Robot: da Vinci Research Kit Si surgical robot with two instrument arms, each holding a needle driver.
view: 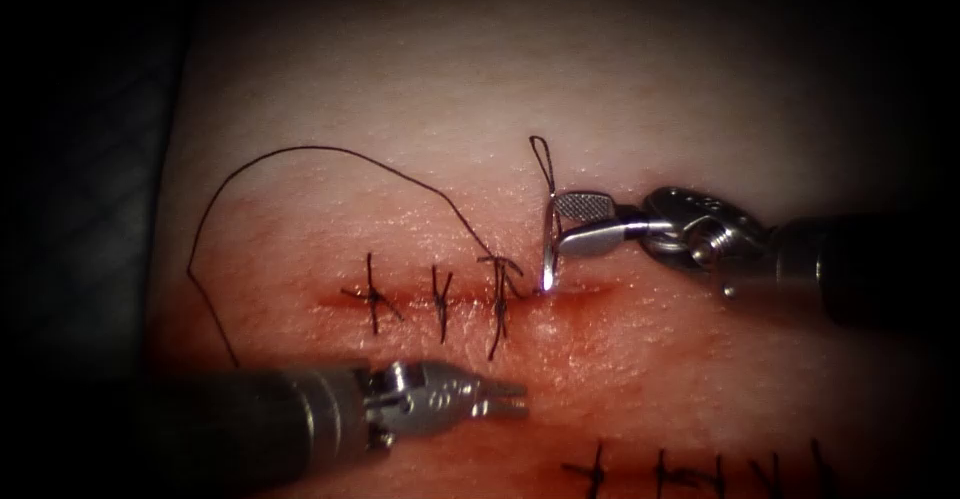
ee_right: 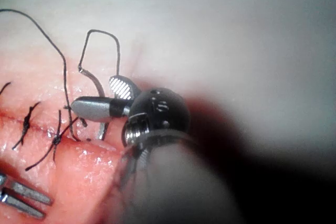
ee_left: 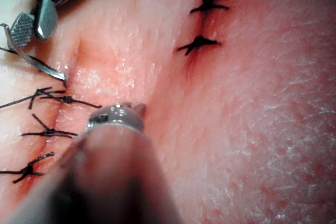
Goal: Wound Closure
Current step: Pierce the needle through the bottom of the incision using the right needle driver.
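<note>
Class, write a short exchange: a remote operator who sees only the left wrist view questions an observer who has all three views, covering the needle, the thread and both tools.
Operator: I see the needle between the right tool's parted jaws, its tip at the cut. My own jaws are hidden. Do they hold anything?
Observer: No. The left tool sits below the cut, jaws apart, holding nothing.
Operator: Where does the loose thread run?
Observer: The thread arcs from the stitch nearest the needle, up and leftward over the other stitches, then down to the left tool's shaft.
</note>
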